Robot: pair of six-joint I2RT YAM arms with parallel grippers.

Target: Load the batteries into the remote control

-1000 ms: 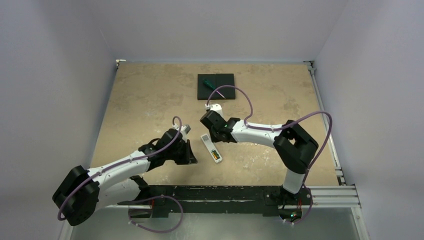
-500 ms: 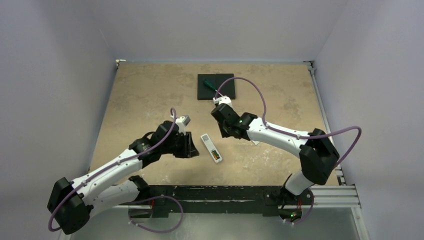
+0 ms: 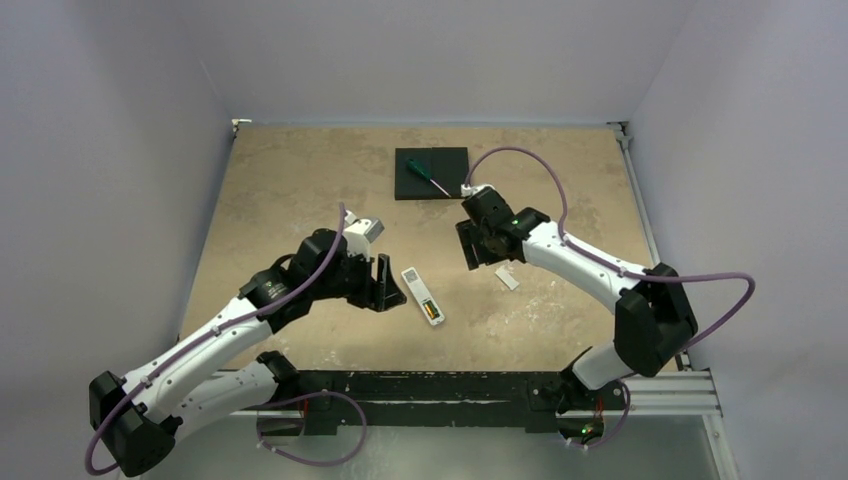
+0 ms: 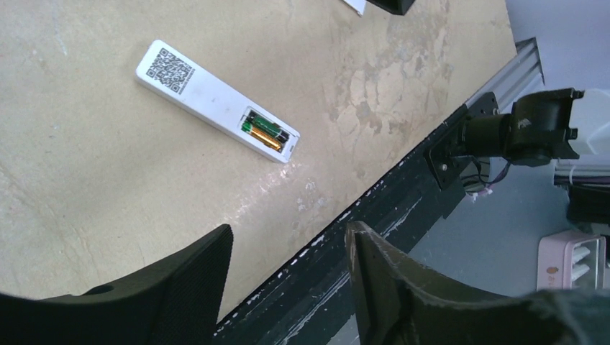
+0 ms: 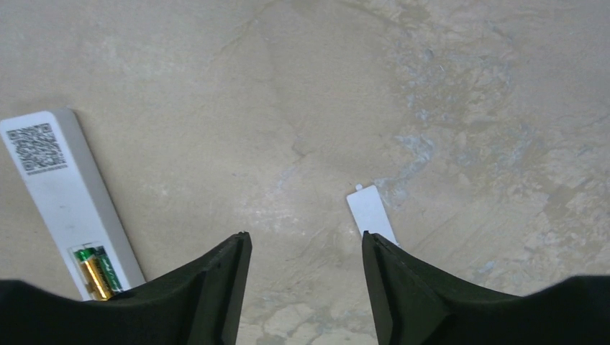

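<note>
remote control [image 3: 421,295] lies diagonal, batteries [image 3: 432,312] at its near end; left hand [image 3: 386,284] and right hand [image 3: 469,244] wide, empty.

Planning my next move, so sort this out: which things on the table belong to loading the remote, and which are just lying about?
Job: remote control, back up; batteries, in its open compartment; white cover strip, right of the remote, its lid.
Lying about: black pad; green-handled screwdriver on that pad.
</note>
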